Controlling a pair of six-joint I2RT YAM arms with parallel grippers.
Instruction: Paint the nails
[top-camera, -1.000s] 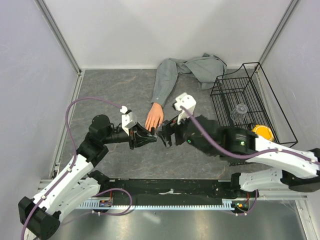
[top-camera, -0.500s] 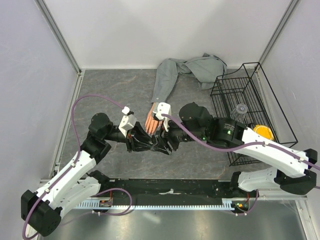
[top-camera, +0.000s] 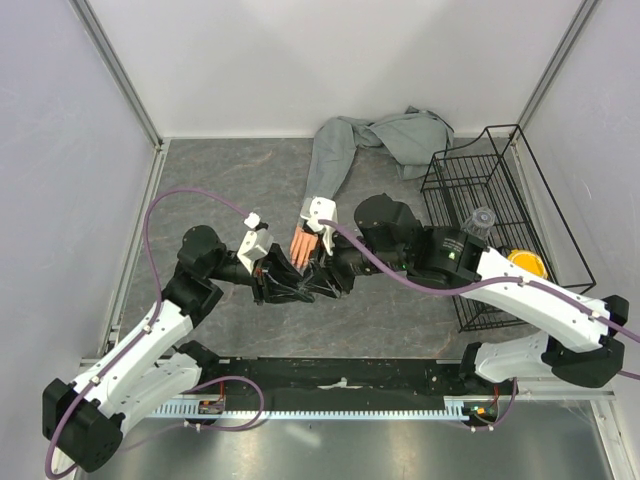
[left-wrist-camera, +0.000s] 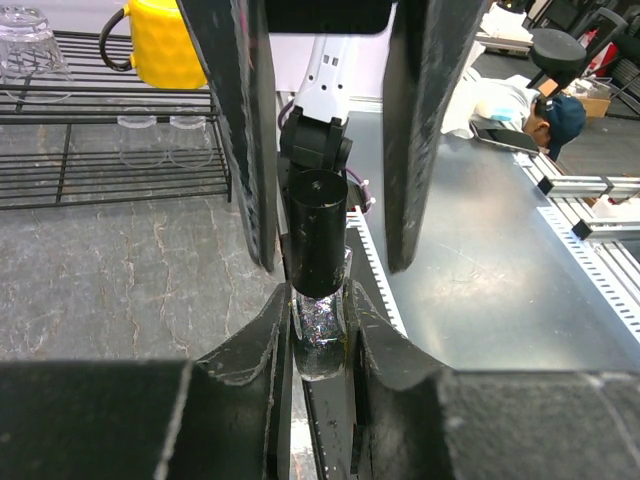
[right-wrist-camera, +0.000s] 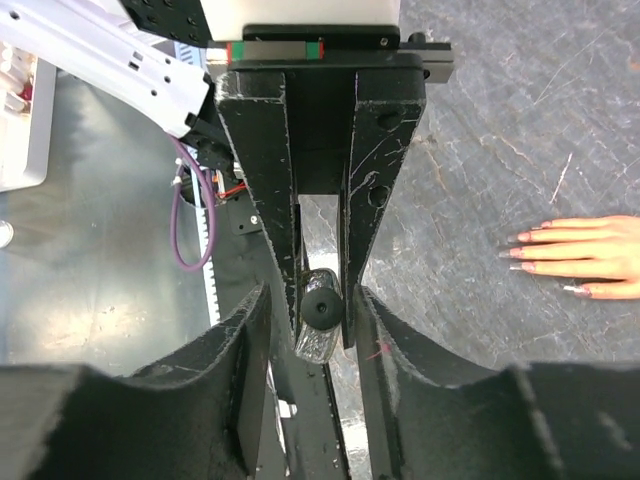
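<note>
**Position, near to far**

1. Nearest the arm bases, the two pincers meet tip to tip above the worktop (top-camera: 220, 180). The left pincer (left-wrist-camera: 319, 345) is clenched on the glass body of a small bottle (right-wrist-camera: 316, 340), which is held with its black cap (left-wrist-camera: 318, 235) pointing at the right arm.
2. The right pincer (right-wrist-camera: 312, 300) is set around the cap. Its jaws stand on either side of the cap with a gap visible on at least one side, so it is read as released and nothing is grasped by it.
3. Just beyond the pincers lies the mannequin hand (top-camera: 303, 243), flat on the worktop, fingers pointing toward the arms. The nails (right-wrist-camera: 515, 253) are seen at the fingertips, near the pincers but clear of them.
4. Farther back, the grey sleeve (top-camera: 330, 165) runs from the wrist toward the rear wall. A wire basket (top-camera: 470, 185) stands to the right, well apart.

**Handling**

- The nails are judged tiny and rigid. They are not to be gripped; only a light brush stroke is called for.
- The mannequin hand is probably light and is not seen to be fixed down, so it may slide if pressed. The sleeve is soft and gives no support.
- The bottle is judged small, smooth and breakable. The cap is best taken across its round side, near the middle of its length, while the glass body is kept clamped by the left pincer. A grip too near the cap's end may slip off.
</note>
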